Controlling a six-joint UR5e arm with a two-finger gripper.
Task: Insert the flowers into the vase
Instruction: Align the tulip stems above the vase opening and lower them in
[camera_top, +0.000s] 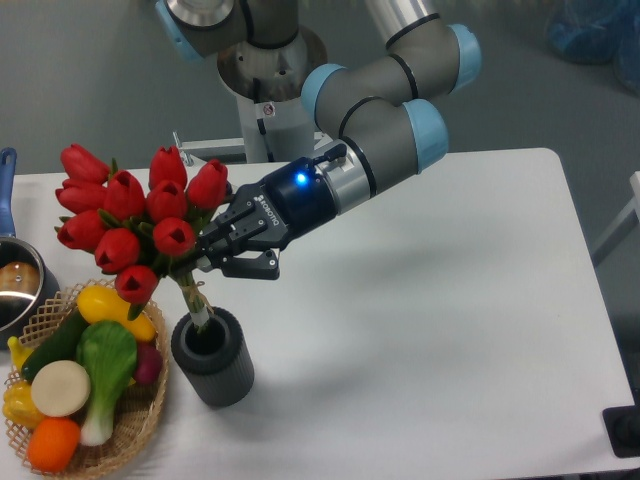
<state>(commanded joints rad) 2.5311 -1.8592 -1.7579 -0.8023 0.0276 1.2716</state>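
Note:
The flowers (135, 215), a bunch of red tulips with green leaves and pale tied stems, tilt up to the left. My gripper (203, 262) is shut on the stems just below the buds. The stem ends reach down into the mouth of the vase (212, 357), a short dark grey ribbed cylinder standing on the white table at the lower left. How deep the stems go inside is hidden by the rim.
A wicker basket (140, 425) of toy produce stands right beside the vase on its left. A steel pot (15, 285) with a blue handle sits at the left edge. The arm's base stands behind the table (430, 330).

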